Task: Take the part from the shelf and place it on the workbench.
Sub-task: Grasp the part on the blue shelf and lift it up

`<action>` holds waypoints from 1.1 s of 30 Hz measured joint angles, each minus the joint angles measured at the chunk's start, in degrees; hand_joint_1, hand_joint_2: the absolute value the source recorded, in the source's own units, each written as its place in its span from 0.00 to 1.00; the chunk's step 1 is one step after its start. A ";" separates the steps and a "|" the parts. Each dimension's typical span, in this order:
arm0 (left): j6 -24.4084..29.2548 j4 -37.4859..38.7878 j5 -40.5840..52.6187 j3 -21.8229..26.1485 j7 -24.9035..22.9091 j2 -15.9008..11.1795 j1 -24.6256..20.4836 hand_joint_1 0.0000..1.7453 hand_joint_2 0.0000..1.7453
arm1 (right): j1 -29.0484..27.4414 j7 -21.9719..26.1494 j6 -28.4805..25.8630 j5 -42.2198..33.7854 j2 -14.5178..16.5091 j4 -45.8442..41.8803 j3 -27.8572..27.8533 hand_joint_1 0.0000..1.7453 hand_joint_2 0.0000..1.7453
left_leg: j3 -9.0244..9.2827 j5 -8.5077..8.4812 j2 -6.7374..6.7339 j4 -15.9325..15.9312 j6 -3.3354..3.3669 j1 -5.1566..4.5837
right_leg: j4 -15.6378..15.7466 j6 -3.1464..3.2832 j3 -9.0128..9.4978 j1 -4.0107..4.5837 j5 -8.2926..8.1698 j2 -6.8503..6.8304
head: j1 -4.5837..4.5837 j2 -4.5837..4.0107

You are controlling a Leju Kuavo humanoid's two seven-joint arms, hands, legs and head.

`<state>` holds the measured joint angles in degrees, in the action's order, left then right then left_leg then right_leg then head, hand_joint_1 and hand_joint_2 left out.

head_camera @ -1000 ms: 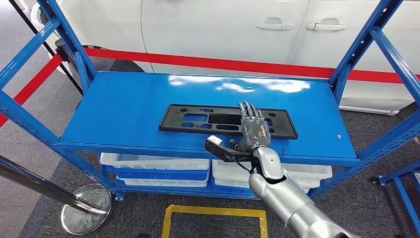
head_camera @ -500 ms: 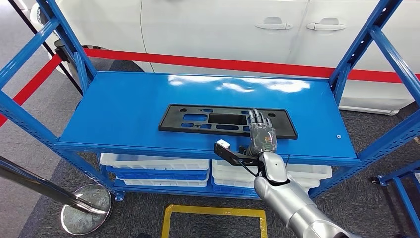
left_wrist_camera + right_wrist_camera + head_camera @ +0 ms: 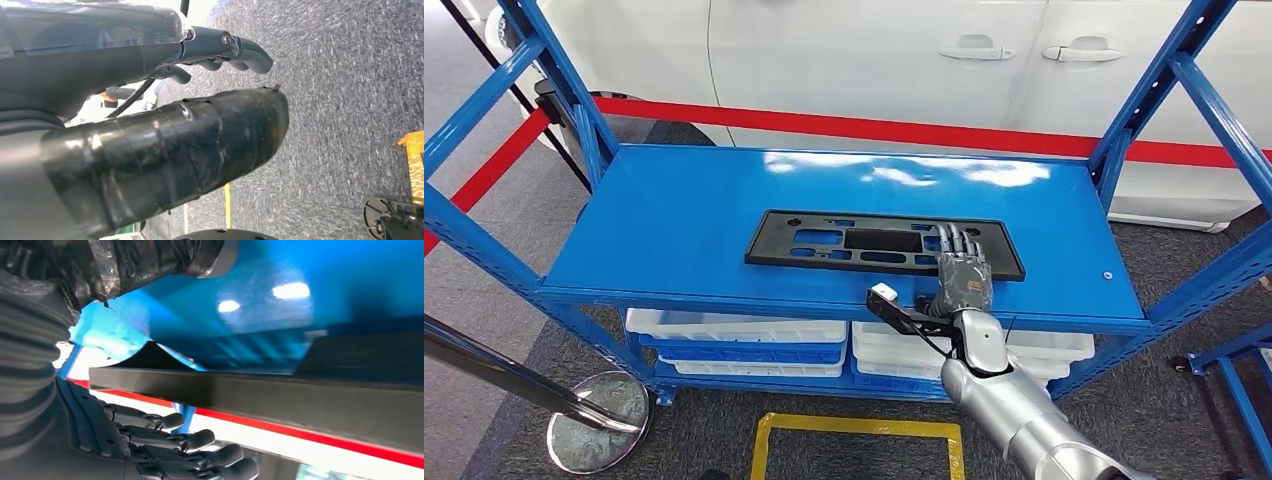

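Head view: black part flat on blue shelf, long axis across the shelf, left to right, parallel to the front edge.
Part position: near the front edge, a little right of the shelf's middle; not yet lifted.
Right hand: laid over the part's right portion, fingers stretched forward across its top, palm down near the front rim.
Right wrist view: part's dark edge running between thumb on one side and fingers on the other; thumb and fingers apart, a gap showing on the finger side.
Grip state: straddling the part, fingers spread, nothing clamped so far as visible; contact of the thumb with the part not clear.
Left hand: hanging low over grey carpet, fingers partly curled, nothing in it.
Key relation: part directly under and between the right hand's thumb and fingers; hand off-centre, toward the right end, so most of the length lies to the hand's left.
Nearer arm: right, by a wide margin; left well away from the shelf.
Judgement: closing on the front rim next; off-centre hold likely to let the long left end droop on lifting.
Surroundings: white car and red barrier behind the shelf; white bins on the lower level.
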<state>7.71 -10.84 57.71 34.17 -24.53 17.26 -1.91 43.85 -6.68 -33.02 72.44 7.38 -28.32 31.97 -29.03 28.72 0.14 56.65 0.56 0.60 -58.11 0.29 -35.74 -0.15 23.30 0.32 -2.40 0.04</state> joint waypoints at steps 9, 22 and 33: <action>-0.90 0.00 1.52 -0.27 0.87 -0.28 -0.03 0.00 0.00 | 1.22 -1.99 -1.01 3.78 1.13 3.19 -0.67 0.44 1.00 | 0.05 0.00 -0.03 0.00 0.00 0.00 | 0.00 0.00 0.06 0.01 -0.01 0.02 | 0.00 0.00; -1.74 0.01 3.14 -0.75 1.96 -0.51 -0.07 0.00 0.00 | 1.53 -2.66 -1.98 5.87 3.28 5.39 -1.02 1.00 1.00 | 0.04 0.00 -0.04 0.00 0.00 0.00 | -0.01 0.00 0.02 0.01 0.00 0.03 | 0.00 0.00; -1.85 0.01 3.34 -0.73 2.41 -0.54 -0.08 0.00 0.00 | 1.66 -1.71 -2.65 7.58 4.51 5.57 -1.56 1.00 1.00 | 0.04 0.00 -0.02 0.00 0.00 0.00 | -0.01 0.00 0.02 0.01 0.00 0.02 | 0.01 0.00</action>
<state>5.86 -10.84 61.05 33.44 -22.12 16.72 -1.99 45.50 -8.39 -35.67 80.02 11.88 -22.75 30.41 -28.99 28.72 0.12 56.65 0.56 0.60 -58.12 0.29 -35.72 -0.13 23.29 0.34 -2.40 0.04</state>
